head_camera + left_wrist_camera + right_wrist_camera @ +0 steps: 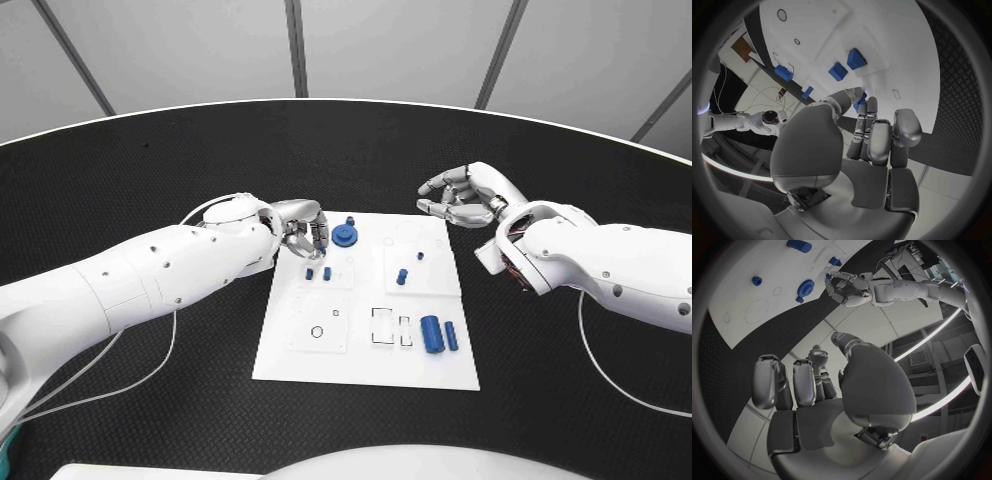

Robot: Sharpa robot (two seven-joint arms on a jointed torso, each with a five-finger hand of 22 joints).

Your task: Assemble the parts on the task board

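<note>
The white task board (361, 362) lies in the middle of the table. My left hand (300, 228) hovers over its far left corner and pinches a small blue part (859, 101) between thumb and fingertips. Just right of that hand a round blue part (345, 236) stands on the board. Two small blue pegs (317, 272) stand just nearer than the hand. Two blue cylinders (438, 333) lie side by side at the near right. My right hand (464, 197) floats past the board's far right corner, fingers loosely bent and apart, holding nothing.
More small blue pieces (402, 277) stand in the board's far right quarter. Outlined slots (385, 328) mark its near half. The black table (173, 400) spreads around the board, and a white cable (162, 360) trails from my left arm.
</note>
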